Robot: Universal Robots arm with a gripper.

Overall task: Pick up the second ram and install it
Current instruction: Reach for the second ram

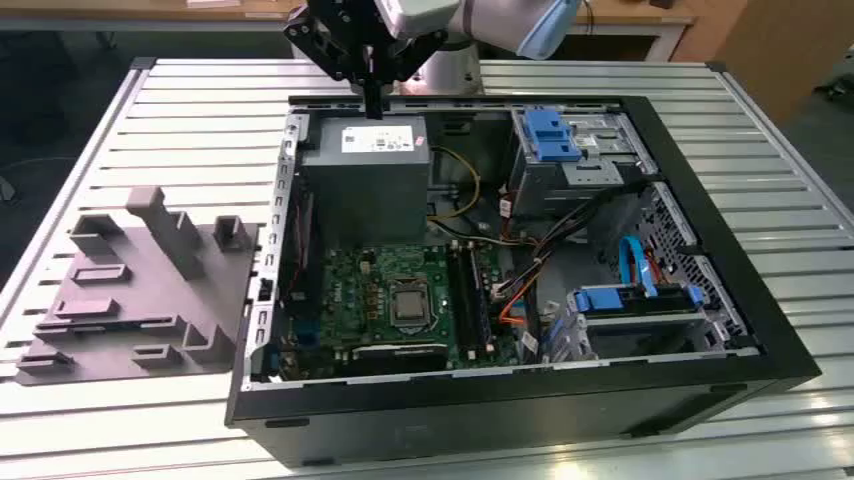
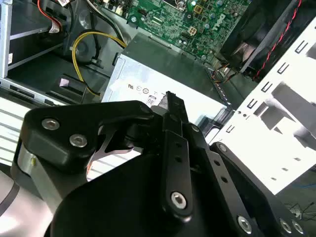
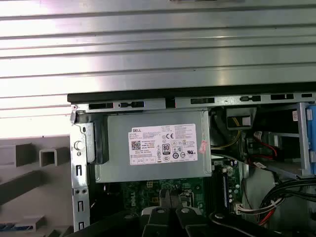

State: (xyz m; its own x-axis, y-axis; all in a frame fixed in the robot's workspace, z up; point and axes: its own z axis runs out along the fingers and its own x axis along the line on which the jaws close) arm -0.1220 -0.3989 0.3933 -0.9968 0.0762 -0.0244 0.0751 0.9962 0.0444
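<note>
Right now, your black two-fingered gripper (image 1: 374, 108) hangs at the upper middle of the exterior view, just above the far end of the grey metal power supply box (image 1: 363, 170) inside the open black computer case (image 1: 534, 400). Its jaws are clenched: the fingertips (image 2: 170, 101) sit pressed side by side in both wrist views. Whether anything thin is pinched between them you cannot tell.

The case lies on its side on the slatted aluminium table (image 1: 747, 120). The green motherboard (image 1: 380, 290) sits at centre frame, below the power supply. To its right run the long black memory slots (image 1: 467, 290).

The second ram you cannot place with confidence — the slots are too dark to show whether a stick is seated. The grey moulded parts fixture (image 1: 134, 300) lies at the left of the frame, beside the case.
</note>
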